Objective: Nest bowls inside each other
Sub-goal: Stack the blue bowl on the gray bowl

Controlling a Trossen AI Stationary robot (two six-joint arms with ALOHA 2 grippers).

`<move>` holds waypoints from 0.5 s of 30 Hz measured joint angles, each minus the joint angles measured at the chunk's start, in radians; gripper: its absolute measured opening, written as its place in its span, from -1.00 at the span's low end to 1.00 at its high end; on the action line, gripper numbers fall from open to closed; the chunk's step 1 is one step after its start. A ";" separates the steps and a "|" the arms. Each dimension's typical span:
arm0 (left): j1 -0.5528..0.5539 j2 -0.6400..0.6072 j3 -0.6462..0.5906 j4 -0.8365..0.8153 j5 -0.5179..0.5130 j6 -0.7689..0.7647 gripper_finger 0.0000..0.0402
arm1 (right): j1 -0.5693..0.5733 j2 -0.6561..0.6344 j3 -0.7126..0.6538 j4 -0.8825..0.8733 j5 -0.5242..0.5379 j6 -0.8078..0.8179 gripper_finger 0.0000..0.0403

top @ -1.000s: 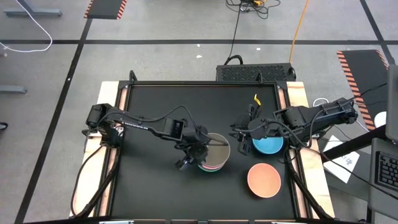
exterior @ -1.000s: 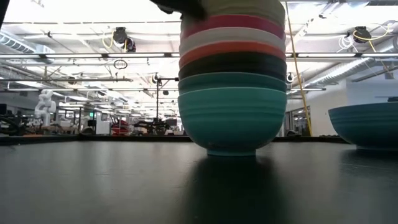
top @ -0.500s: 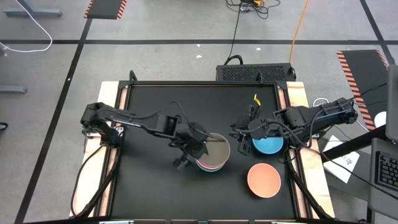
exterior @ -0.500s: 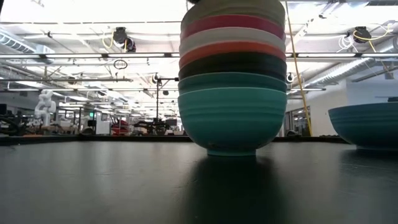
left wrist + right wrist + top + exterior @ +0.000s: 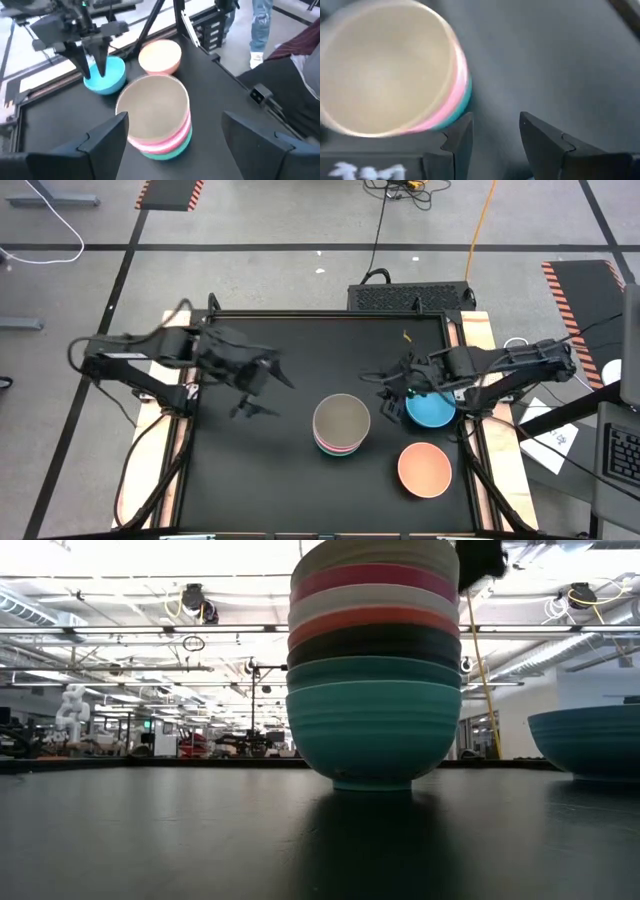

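Left gripper has pulled off the nested stack, now up-left of it, fingers wide, empty. Stack stands mid-table: grey-brown bowl on top, turquoise base, smooth ribbed walls. Right gripper sits at the blue bowl, fingers narrowly parted over bare table beside it, not holding it. Peach-orange bowl loose, near front. Two left to nest, I'd say.

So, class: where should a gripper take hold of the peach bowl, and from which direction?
Grip the peach bowl by its rim, coming from above, one finger inside and one outside. It sits upright and open on the table, apart from the blue bowl and the stack; its round wall looks too wide to span.
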 joint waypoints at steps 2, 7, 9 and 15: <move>0.010 -0.027 -0.011 -0.023 0.002 -0.001 0.60 | -0.048 -0.003 -0.053 0.005 -0.044 0.025 -0.24; 0.015 -0.068 -0.024 -0.025 0.003 -0.005 0.60 | -0.147 0.000 -0.178 -0.061 -0.104 0.095 -0.24; 0.015 -0.079 -0.024 -0.059 0.003 0.001 0.60 | -0.172 0.000 -0.212 -0.108 -0.109 0.119 -0.24; 0.013 -0.080 -0.024 -0.073 0.008 0.004 0.60 | -0.193 -0.001 -0.244 -0.152 -0.142 0.144 -0.24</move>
